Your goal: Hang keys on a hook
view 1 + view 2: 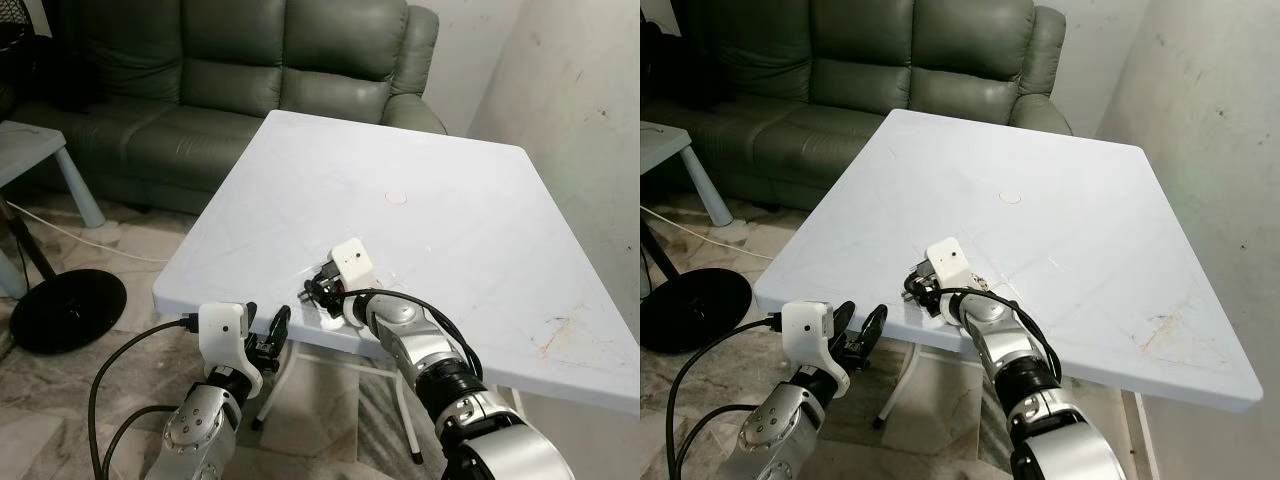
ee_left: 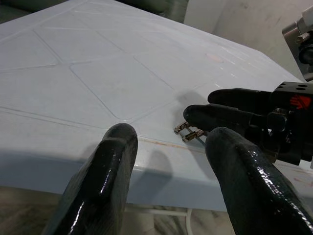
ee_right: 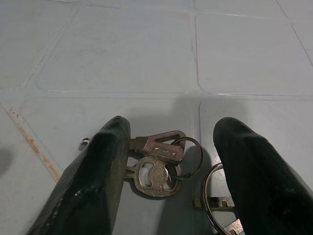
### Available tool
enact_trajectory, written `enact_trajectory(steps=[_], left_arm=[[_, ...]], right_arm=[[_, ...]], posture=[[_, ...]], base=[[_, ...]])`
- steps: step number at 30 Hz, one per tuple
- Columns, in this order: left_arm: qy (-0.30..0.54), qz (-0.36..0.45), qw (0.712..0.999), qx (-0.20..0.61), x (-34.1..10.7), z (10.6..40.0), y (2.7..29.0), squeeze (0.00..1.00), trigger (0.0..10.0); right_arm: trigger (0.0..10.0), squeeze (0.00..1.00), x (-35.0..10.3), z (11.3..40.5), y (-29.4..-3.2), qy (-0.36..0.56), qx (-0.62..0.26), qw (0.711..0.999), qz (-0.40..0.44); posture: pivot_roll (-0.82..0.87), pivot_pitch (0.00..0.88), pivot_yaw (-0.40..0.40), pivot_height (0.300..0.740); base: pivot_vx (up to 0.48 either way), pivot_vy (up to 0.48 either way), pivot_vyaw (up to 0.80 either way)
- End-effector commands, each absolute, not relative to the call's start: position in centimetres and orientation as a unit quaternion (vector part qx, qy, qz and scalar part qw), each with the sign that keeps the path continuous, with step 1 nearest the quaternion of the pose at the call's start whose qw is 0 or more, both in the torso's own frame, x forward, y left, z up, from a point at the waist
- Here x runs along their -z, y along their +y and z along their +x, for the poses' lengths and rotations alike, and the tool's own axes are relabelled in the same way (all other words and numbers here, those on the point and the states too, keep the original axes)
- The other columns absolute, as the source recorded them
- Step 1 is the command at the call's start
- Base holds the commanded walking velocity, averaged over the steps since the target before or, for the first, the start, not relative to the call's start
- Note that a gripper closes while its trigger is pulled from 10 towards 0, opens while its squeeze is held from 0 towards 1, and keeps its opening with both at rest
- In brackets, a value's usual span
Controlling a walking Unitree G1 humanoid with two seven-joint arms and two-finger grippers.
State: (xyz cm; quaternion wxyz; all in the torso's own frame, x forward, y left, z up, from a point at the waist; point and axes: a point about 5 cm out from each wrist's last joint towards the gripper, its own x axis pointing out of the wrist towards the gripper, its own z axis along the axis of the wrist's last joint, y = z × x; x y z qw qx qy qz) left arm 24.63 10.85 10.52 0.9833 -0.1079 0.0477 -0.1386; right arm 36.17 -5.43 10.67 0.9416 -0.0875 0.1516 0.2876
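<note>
Right wrist view: I see my right gripper point(image 3: 168, 171) spread open, its two black fingers point(image 3: 93, 181) down on the white table point(image 3: 117, 54) with the keys point(image 3: 156, 164) lying flat between them.
Keys: a small bunch of silver keys on linked rings; one finger covers their blade ends, and a larger ring point(image 3: 215, 205) lies against the other finger. Nothing is gripped.
Right gripper, from the head: it sits on the near edge of the table point(image 1: 480, 230), the wrist's white camera block point(image 1: 352, 262) just above it, fingertips pointing toward my left.
Left gripper: my left gripper point(image 1: 268, 335) hangs just above and outside that same table edge, near the right gripper but apart from it, fingers parted and holding nothing.
Left wrist view: between my left fingers point(image 2: 98, 186) I look over the table rim at the right gripper's black fingers point(image 2: 220, 117), with two key tips point(image 2: 188, 132) poking out from under them onto the tabletop.
Beyond the grippers: a small round disc point(image 1: 397, 198) lies mid-table, well past the keys.
Near right corner: a rusty orange stain point(image 1: 555, 335) marks the tabletop off to the right gripper's side.
Behind the table: a dark green leather sofa point(image 1: 230, 70) stands against the wall.
Off to my left: a black round stand base point(image 1: 65, 308) on the marble floor and a pale side table point(image 1: 35, 150).
</note>
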Motion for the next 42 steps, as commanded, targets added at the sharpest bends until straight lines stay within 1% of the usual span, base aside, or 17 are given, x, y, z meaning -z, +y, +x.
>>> enact_trajectory(steps=[1, 2, 3, 4, 5, 6, 7, 41, 42], left_arm=[[0.044, -0.107, 0.983, 0.14, -10.8, 24.5, 10.6, 0.0, 10.0], [0.044, -0.107, 0.983, 0.139, -10.8, 24.5, 10.6, 0.0, 10.0], [0.044, -0.107, 0.983, 0.139, -10.8, 24.5, 10.6, 0.0, 10.0], [0.044, -0.107, 0.984, 0.139, -10.8, 24.6, 10.6, 0.0, 10.0], [0.044, -0.107, 0.984, 0.138, -10.8, 24.6, 10.6, 0.0, 10.0], [0.044, -0.107, 0.984, 0.138, -10.8, 24.6, 10.6, 0.0, 10.0], [0.044, -0.108, 0.984, 0.138, -10.9, 24.6, 10.6, 0.0, 10.0], [0.044, -0.107, 0.984, 0.138, -10.9, 24.8, 10.5, 0.0, 10.0], [0.044, -0.107, 0.984, 0.138, -10.9, 24.8, 10.5, 0.0, 10.0]], right_arm=[[9.3, 0.0, -11.0, 36.4, -5.5, 0.156, -0.285, 0.942, -0.084], [8.4, 0.0, -10.9, 36.4, -5.5, 0.156, -0.287, 0.941, -0.086], [6.6, 0.0, -10.9, 36.4, -5.5, 0.156, -0.288, 0.941, -0.087], [4.2, 0.0, -10.9, 36.3, -5.6, 0.154, -0.29, 0.941, -0.083], [3.7, 0.0, -10.9, 36.3, -5.7, 0.154, -0.29, 0.941, -0.086], [1.3, 0.0, -10.9, 36.3, -5.7, 0.153, -0.291, 0.94, -0.089], [0.0, 0.0, -10.8, 36.3, -5.8, 0.154, -0.291, 0.94, -0.092], [0.0, 0.0, -11.3, 36.5, -7.0, 0.131, -0.306, 0.938, -0.093], [2.8, 0.0, -11.5, 36.6, -7.0, 0.12, -0.307, 0.94, -0.089]], posture=[[0.32, 0.058, -0.112, 0.736], [0.32, 0.058, -0.112, 0.736], [0.32, 0.058, -0.112, 0.736], [0.32, 0.058, -0.112, 0.736], [0.32, 0.058, -0.112, 0.736], [0.32, 0.058, -0.112, 0.736], [0.32, 0.058, -0.112, 0.736], [0.31, 0.06, -0.108, 0.736], [0.31, 0.06, -0.108, 0.736]], base=[[0.0, 0.0, 0.0], [0.0, 0.0, 0.0], [0.0, 0.0, 0.0], [0.0, 0.0, 0.0], [0.0, 0.0, 0.0], [0.0, 0.0, 0.0], [0.0, 0.0, 0.0], [0.0, 0.0, 0.0], [0.0, 0.0, 0.0]])
